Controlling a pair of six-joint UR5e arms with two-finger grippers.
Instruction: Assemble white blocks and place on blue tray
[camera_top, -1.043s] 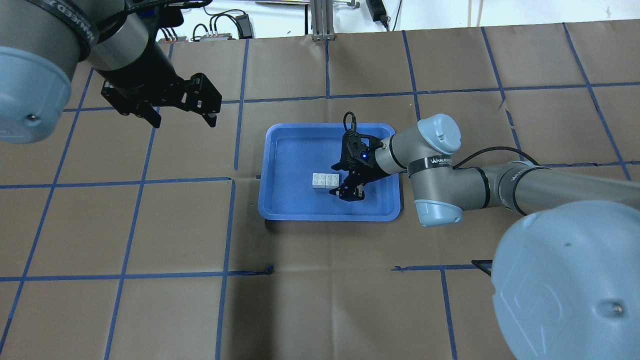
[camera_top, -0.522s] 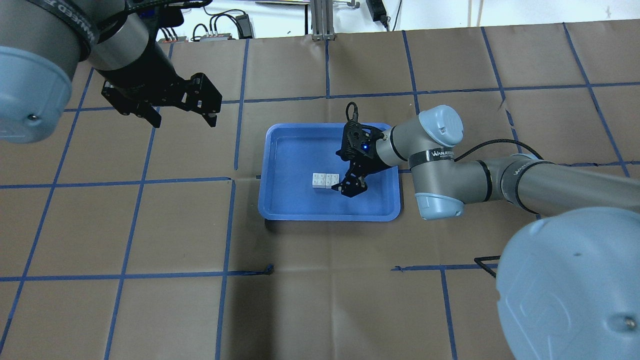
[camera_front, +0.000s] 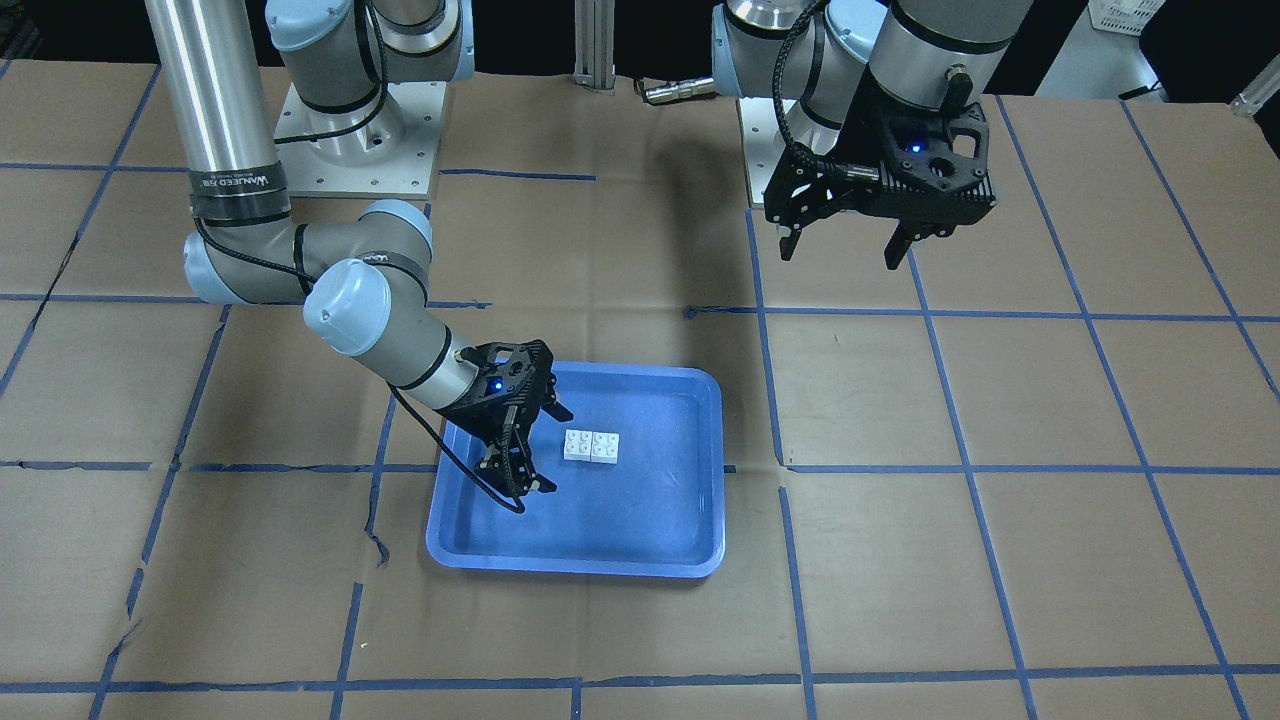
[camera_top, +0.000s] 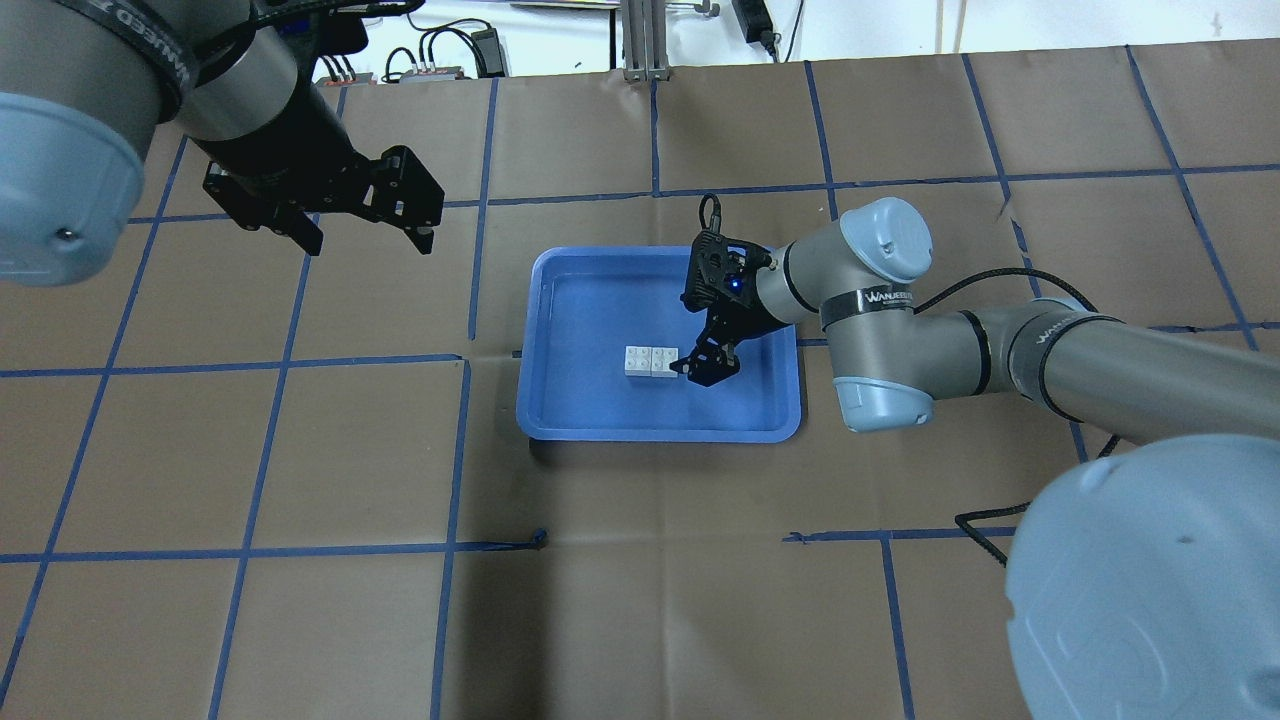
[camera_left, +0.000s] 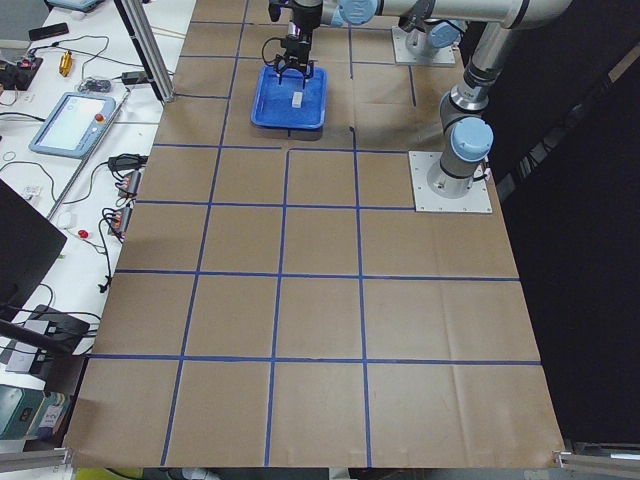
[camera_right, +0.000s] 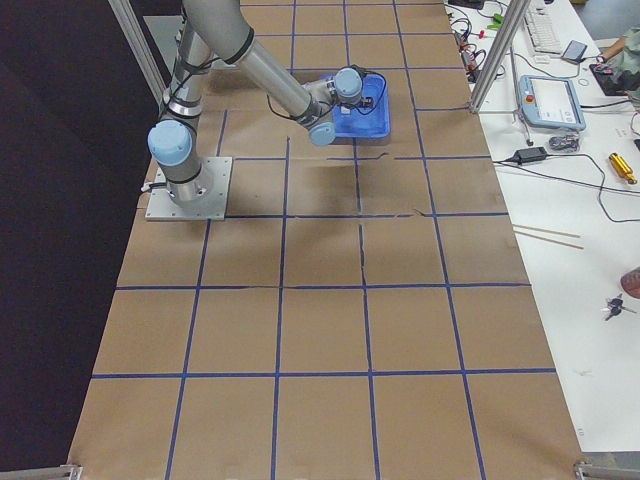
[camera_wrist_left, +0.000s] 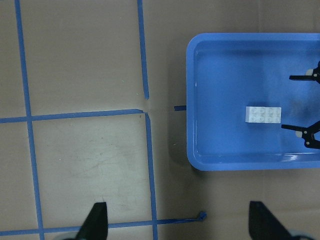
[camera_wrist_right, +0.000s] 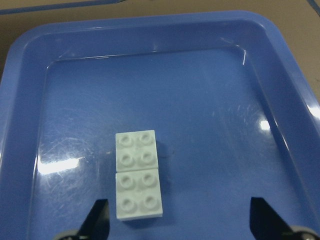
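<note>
Two white blocks (camera_top: 650, 361) lie side by side, touching, studs up, on the floor of the blue tray (camera_top: 585, 310). They also show in the front view (camera_front: 591, 446) and both wrist views (camera_wrist_left: 263, 114) (camera_wrist_right: 137, 175). My right gripper (camera_top: 690, 338) is open and empty, low over the tray, just beside the blocks and not touching them; its open fingers frame the bottom of its wrist view (camera_wrist_right: 180, 220). My left gripper (camera_top: 370, 245) is open and empty, held high over the table away from the tray (camera_front: 650, 520).
The table is covered in brown paper with a grid of blue tape (camera_top: 470, 300). The right arm's wrist (camera_top: 880, 330) hangs over the tray's right rim. Operator desks with a pendant (camera_left: 75, 115) and cables line the far table edge.
My right gripper has drawn back a little from the blocks, toward the far side of the tray. The blocks stay put. The left arm has not moved.
</note>
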